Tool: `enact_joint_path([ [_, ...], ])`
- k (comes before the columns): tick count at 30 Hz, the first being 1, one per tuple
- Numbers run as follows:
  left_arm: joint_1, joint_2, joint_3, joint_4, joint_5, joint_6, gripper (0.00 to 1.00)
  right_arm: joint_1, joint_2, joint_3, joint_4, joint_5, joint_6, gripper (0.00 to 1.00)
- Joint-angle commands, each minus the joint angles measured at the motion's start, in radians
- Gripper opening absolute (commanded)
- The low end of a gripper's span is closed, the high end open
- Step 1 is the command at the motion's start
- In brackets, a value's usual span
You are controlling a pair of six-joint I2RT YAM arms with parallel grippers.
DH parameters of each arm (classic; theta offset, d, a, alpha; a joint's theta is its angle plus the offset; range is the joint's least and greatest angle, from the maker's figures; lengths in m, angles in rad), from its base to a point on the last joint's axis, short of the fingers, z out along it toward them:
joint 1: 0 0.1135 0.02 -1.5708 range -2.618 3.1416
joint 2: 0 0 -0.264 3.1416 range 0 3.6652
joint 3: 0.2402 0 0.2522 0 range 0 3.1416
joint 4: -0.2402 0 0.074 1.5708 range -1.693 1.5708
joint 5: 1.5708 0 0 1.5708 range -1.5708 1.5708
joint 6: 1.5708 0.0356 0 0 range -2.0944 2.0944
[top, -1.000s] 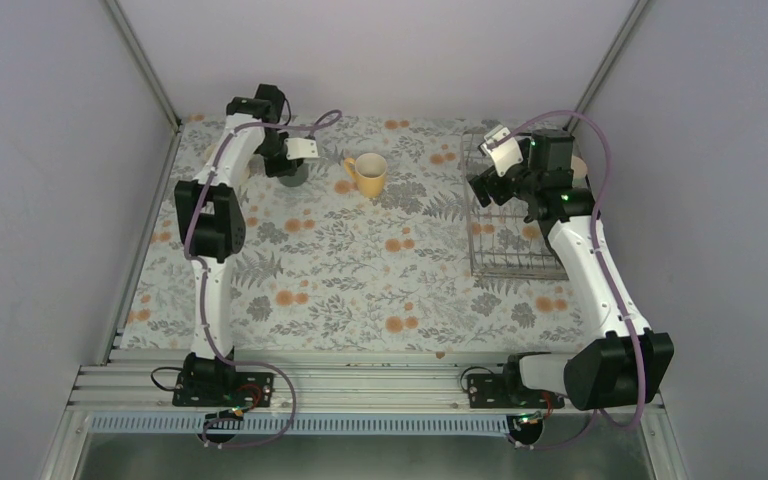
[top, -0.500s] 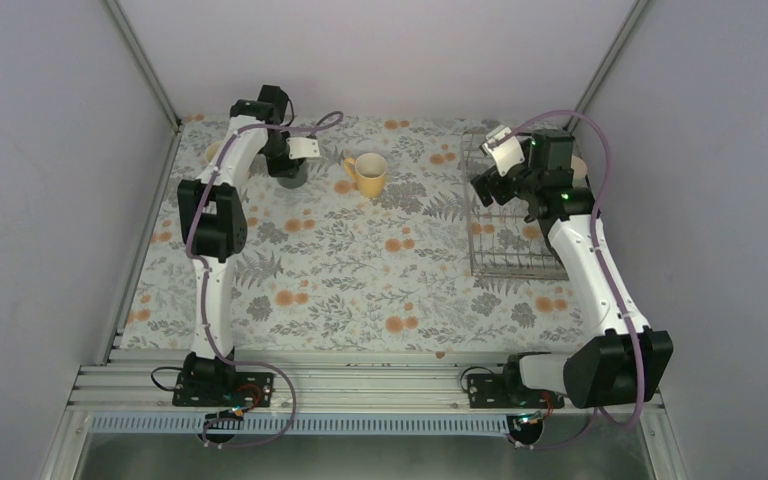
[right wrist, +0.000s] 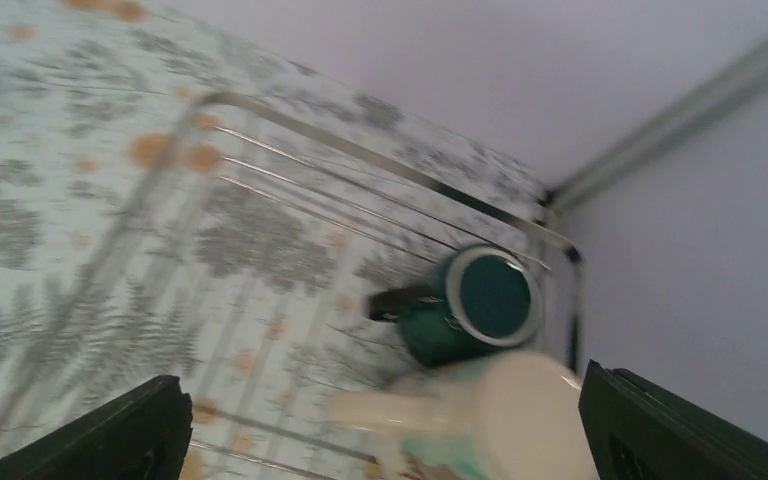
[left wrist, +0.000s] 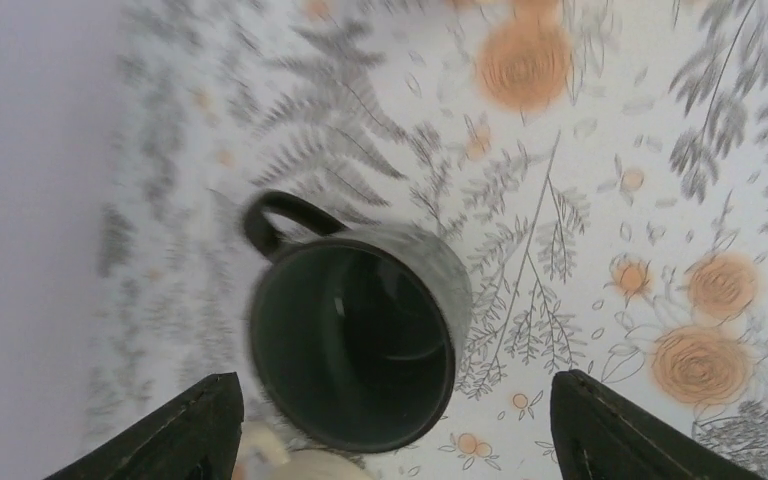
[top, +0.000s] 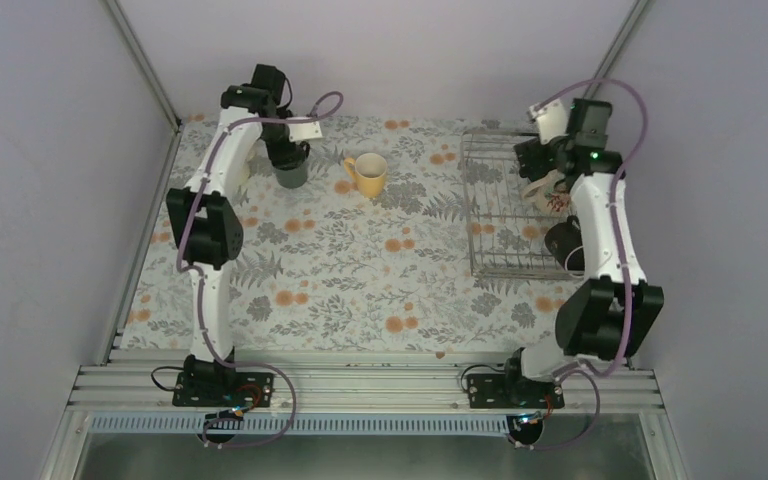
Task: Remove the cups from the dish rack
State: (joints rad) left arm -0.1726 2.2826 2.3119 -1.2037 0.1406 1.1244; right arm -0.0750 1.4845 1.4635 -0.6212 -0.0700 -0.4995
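1. Right wrist view: the right tool [right wrist: 392,445] hangs wide and empty above the rack [right wrist: 360,160]; the teal mug [right wrist: 480,300] lies at its two o'clock corner.
2. It looks stiff, glazed and breakable; pinch the rim wall.
3. The left tool [left wrist: 390,440] stands wide, astride the grey mug [left wrist: 360,340].

Left pincer [top: 289,156] over dark grey mug [top: 292,177]; yellow mug [top: 368,173] beside it; dish rack [top: 492,215] at right.
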Motion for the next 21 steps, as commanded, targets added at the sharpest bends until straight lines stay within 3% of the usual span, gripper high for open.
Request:
enact_joint_path([
  [1,-0.047,-0.215,-0.024,0.08,0.064,-0.051,0.78,-0.113,0.121,0.169,-0.152,-0.04,-0.008,1.0],
  [3,-0.088,-0.287,-0.093,0.161,0.034,-0.095,0.86,-0.131,0.2,0.241,-0.226,-0.031,-0.034,1.0],
  [8,-0.217,-0.438,-0.296,0.314,-0.042,-0.227,0.88,-0.148,0.266,0.287,-0.359,-0.092,-0.158,1.0],
  [16,-0.355,-0.621,-0.714,0.801,-0.132,-0.305,0.9,-0.144,0.006,-0.132,0.074,0.086,-0.635,1.0],
  [21,-0.372,-0.616,-0.775,0.977,-0.176,-0.36,0.91,-0.137,0.03,-0.154,0.116,0.139,-0.77,0.97],
])
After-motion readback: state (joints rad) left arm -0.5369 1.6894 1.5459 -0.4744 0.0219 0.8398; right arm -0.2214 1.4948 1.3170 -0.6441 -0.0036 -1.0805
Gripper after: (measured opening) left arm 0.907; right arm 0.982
